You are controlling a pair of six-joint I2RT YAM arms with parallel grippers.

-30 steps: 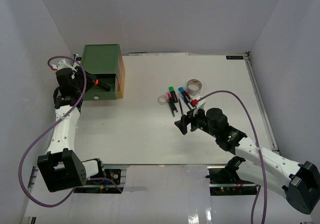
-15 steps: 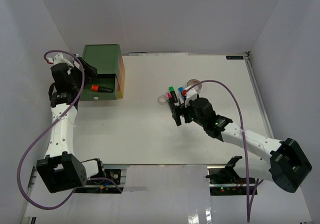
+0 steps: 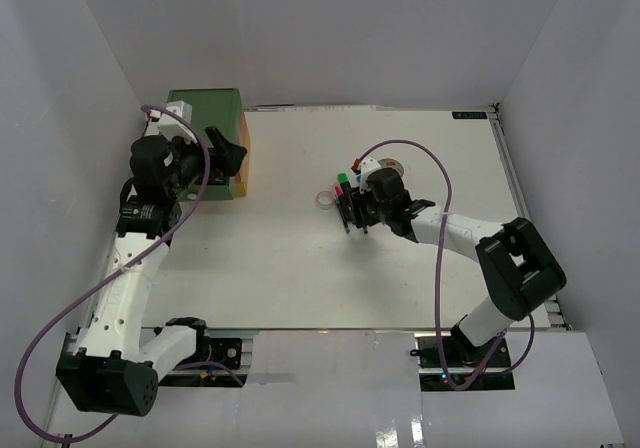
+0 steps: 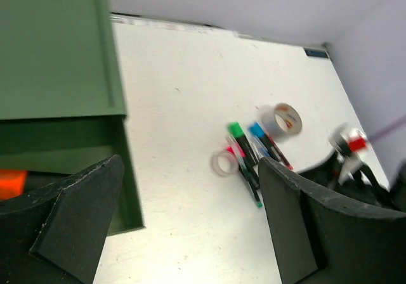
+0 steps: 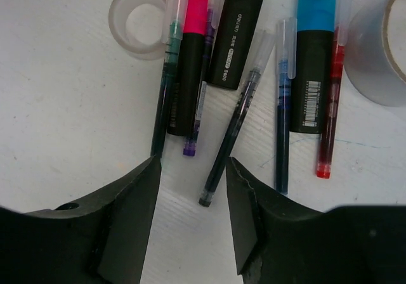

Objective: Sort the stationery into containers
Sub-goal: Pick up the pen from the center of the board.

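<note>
Just leaving the orange marker [image 4: 11,184] lying loose in the open green drawer [image 4: 76,141], at ten o'clock on the table [image 3: 270,268]. Lifting the left gripper [image 4: 190,170] clear of it, spread as wide as it goes and carrying nothing, after clamping that marker over the drawer a second back. Counting that as one piece sorted. Meanwhile lowering the right gripper [image 5: 193,163] onto the pile near the table's middle. Narrowing it from wide to roughly half open, and straddling the six o'clock end of a dark pen [image 5: 231,132] without pinching it, so holding nothing for now. Probably going for that pen next, though crowding the purple pen [image 5: 192,141] just at its nine o'clock. Still leaving to sort: a pink marker [image 5: 190,62], green marker [image 5: 238,37] and blue marker [image 5: 314,56] fanned at twelve o'clock of the jaws, a blue pen [image 5: 281,125] and a red pen [image 5: 328,125] flanking the blue marker, the ring [image 5: 117,18] at eleven o'clock, the tape roll [image 5: 374,62] at two o'clock.
</note>
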